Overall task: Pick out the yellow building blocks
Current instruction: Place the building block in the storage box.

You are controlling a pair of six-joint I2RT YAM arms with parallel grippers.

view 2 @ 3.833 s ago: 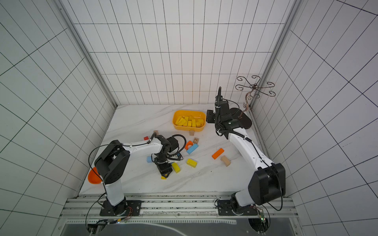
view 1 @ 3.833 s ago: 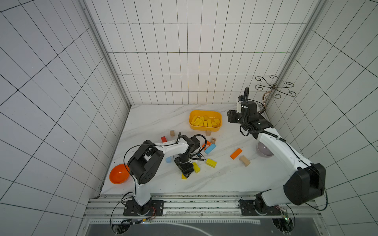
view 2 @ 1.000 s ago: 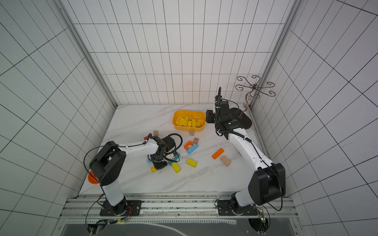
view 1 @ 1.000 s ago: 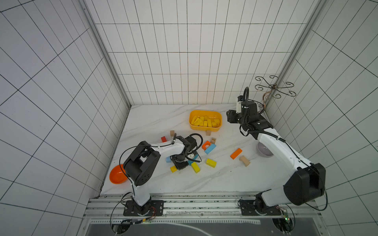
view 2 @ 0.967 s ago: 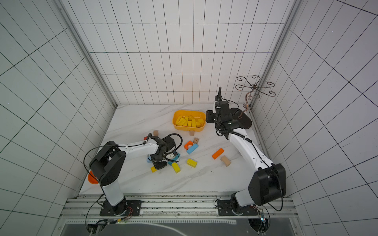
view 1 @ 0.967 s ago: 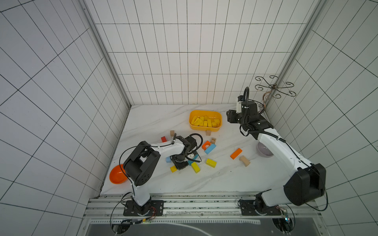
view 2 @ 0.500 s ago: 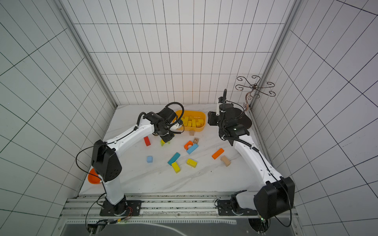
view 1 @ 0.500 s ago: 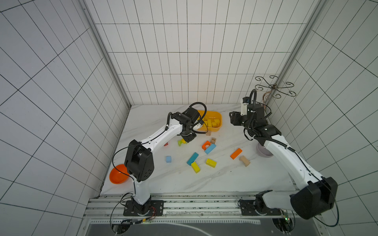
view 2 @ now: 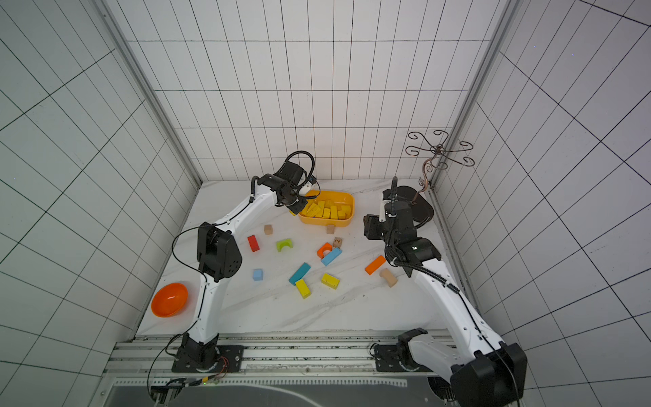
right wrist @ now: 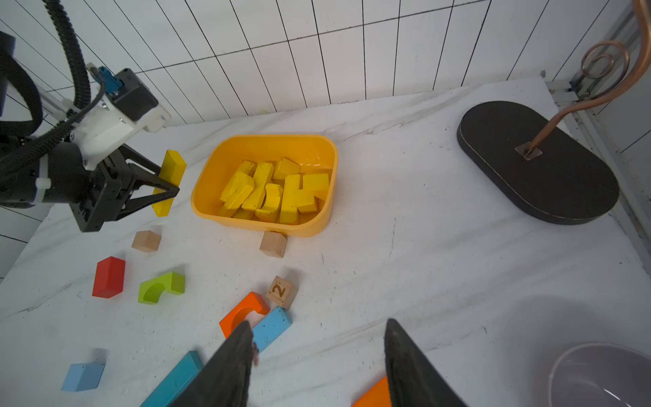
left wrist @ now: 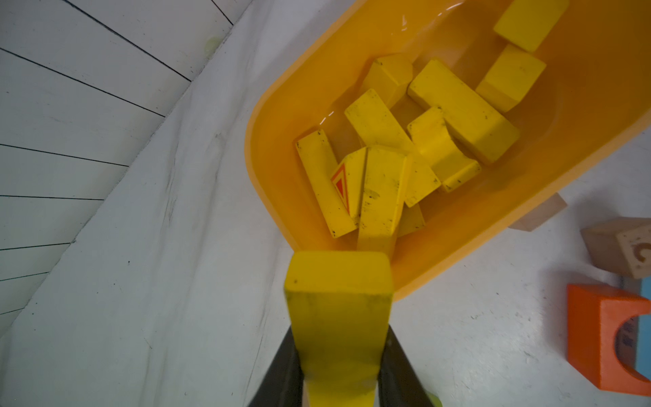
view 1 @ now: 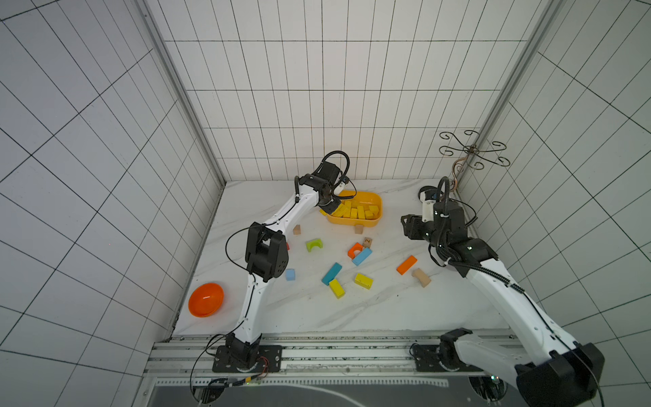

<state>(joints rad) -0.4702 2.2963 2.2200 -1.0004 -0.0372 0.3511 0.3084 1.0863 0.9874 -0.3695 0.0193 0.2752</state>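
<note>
**Left jaws pinch a yellow bar beside the tub**

We find the left jaws closed on a yellow bar (left wrist: 338,317), gripping it by its two broad faces and holding it clear of the worktop (view 1: 387,310). Seen from the right wrist, the bar stands nearly upright across the tips of these jaws. Just ahead of them lies the yellow-orange tub (left wrist: 281,123). The bar is level with the tub's nearest end, but we cannot tell whether it hangs over the rim or just beside it. Inside the tub, straight beyond the left jaws, a heap of yellow blocks (right wrist: 278,193) lies piled at all angles, bars and rounded pieces leaning on one another.

Two loose yellow blocks (view 1: 336,288) (view 1: 363,281) rest on the worktop, well apart from both pairs of jaws. One of them lies just beside the end of a teal bar (view 1: 331,273).

The right jaws stand spread with nothing between them, and only worktop and the end of an orange bar lying on it show in the gap. They hover well apart from the tub. Ahead of them lie an orange arch (right wrist: 243,312) touching a light blue bar (right wrist: 271,327), and a numbered wooden cube (right wrist: 280,290). The orange bar (view 1: 406,265) lies close beneath them. Farther off, towards the left jaws, sit a green arch (right wrist: 160,287) and a red block (right wrist: 109,276).
</note>
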